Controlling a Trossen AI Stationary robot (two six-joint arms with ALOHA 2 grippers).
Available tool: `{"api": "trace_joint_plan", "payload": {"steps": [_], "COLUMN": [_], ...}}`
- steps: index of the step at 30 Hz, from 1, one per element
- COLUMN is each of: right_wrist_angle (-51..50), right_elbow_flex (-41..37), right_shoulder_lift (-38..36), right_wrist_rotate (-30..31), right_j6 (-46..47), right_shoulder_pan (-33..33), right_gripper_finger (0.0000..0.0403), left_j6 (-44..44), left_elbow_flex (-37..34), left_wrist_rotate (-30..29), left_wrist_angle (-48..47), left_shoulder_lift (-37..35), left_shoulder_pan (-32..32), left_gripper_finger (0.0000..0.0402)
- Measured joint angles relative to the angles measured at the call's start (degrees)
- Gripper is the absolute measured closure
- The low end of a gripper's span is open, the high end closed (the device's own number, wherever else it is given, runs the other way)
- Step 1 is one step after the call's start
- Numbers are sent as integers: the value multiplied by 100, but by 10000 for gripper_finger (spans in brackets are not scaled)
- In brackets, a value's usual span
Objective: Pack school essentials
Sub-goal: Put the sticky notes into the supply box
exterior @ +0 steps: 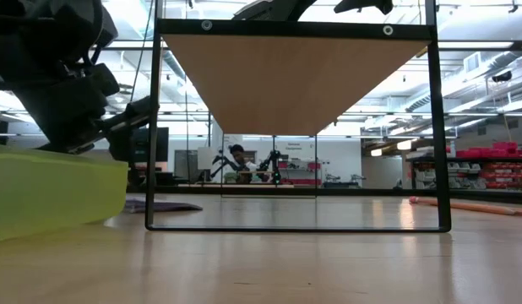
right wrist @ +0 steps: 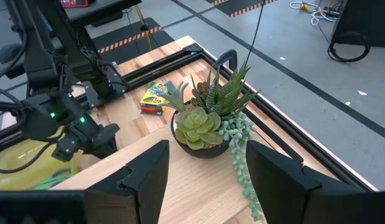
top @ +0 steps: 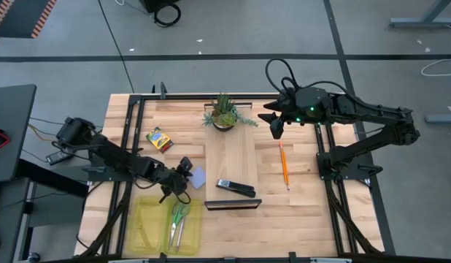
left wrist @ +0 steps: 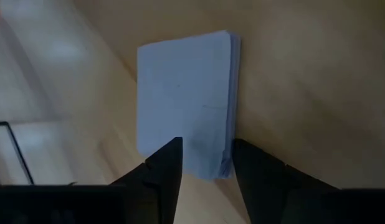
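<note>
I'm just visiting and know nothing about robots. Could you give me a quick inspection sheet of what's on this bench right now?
Surface: wooden table with a raised board in the middle.
Job's things: scissors in the yellow tray; blue note pad flat on the table; crayon box near the far left; orange pencil on the right.
Clutter: potted plant and black stapler on the board.
Grippers: left pincer open, its fingers either side of the pad's edge; right pincer open, hovering by the plant.
Cables: black cable looped over the right arm.
Surroundings: grey floor, shelving in the room beyond.
</note>
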Motion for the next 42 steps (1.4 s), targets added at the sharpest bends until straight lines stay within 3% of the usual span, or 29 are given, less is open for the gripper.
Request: {"api": "trace_joint_plan", "payload": {"steps": [7, 24, 30, 42], "right_wrist_angle": [0, 2, 2, 2], "right_elbow_flex": [0, 0, 0, 0], "right_shoulder_lift": [0, 0, 0, 0], "right_wrist_rotate": [2, 2, 2, 2], "right_j6": [42, 95, 105, 105], "right_shoulder_pan": [-2, -2, 0, -2], "right_gripper_finger": [183, 183, 183, 183], "left_j6": [-75, 217, 252, 256], "left_elbow_flex": [2, -2, -2, -2], "left_wrist_rotate": [27, 88, -238, -271], "left_wrist_angle": [285, 292, 449, 563], "left_shoulder_lift": [130, 146, 146, 144], "left_shoulder_pan": [31, 28, 22, 26], "left_gripper_finger": [253, 359, 350, 287]}}
